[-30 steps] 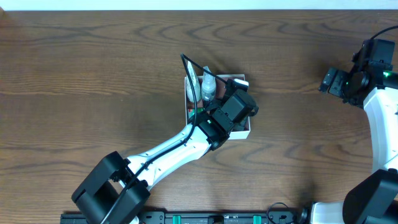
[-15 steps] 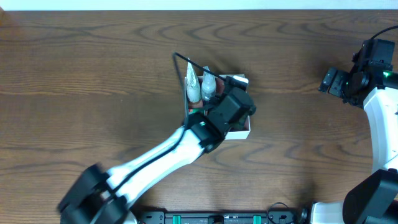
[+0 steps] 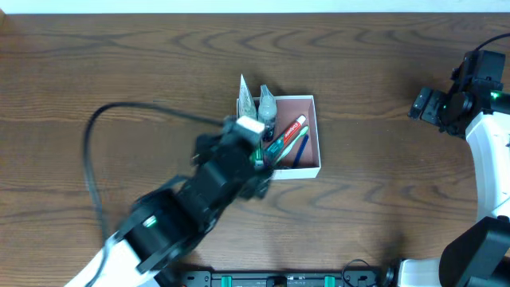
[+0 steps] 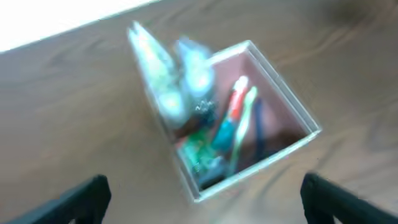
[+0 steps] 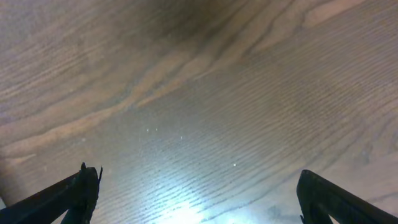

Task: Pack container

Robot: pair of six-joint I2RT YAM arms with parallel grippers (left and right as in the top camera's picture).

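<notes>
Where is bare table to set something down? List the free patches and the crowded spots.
Free: the table between the container and the right arm, and the far-left corner beyond the left arm. Crowded: inside the container, and its near-left corner under the left arm.

The container [image 3: 318, 137] is a shallow square cardboard box, white outside and pinkish-brown inside, open-topped. It sits flat near the middle of the table [image 3: 119, 64], well apart from all 4 edges, its walls nearly parallel to them. Inside, toiletries [image 3: 291, 131] crowd the half toward the left edge.
</notes>
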